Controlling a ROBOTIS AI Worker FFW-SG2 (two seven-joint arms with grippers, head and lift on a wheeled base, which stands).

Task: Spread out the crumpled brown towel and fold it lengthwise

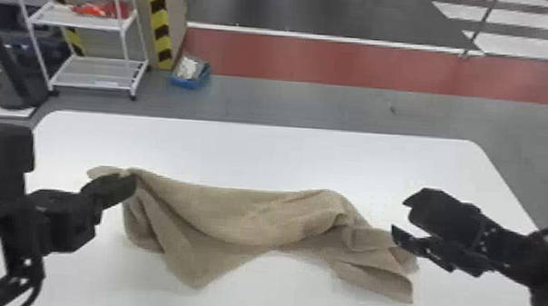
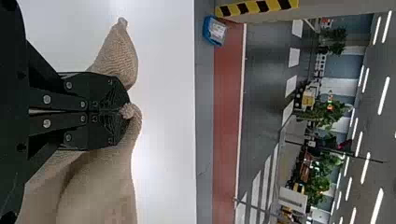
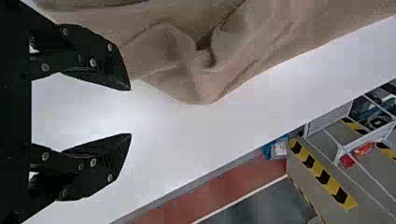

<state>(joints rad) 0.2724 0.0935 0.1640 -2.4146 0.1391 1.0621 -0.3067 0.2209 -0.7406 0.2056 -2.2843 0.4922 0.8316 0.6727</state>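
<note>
Two black hands are over or beside the crumpled brown towel (image 1: 237, 216), which stretches from left to right across the middle of the white surface (image 1: 250, 153). The left hand (image 1: 127, 181) is closed on it near its far left corner, with a short flap of cloth poking out to the left beyond the fingertips. From the left wrist view, the fingers of the left hand (image 2: 127, 112) are pressed together, a small tuft pinched at their tips (just a nub of fabric, really). Deep folds run down from that hold toward the near side, where the cloth comes to a blunt point left of centre.

The middle of the towel is loosely bunched, a thick roll slanting up toward its far edge on the right. Its right end is rumpled and layered, with one corner pointing to the near right. The right hand (image 1: 399, 216) is just beside that end, empty, its fingers spread wide apart.

Beyond the surface, at the far left, a white rack (image 1: 98, 74) stands on the grey floor (image 1: 308, 104), red items (image 1: 99, 9) on its upper shelf. Right of it are a pillar (image 1: 172, 16) with yellow and black stripes and a blue box (image 1: 190, 84).
</note>
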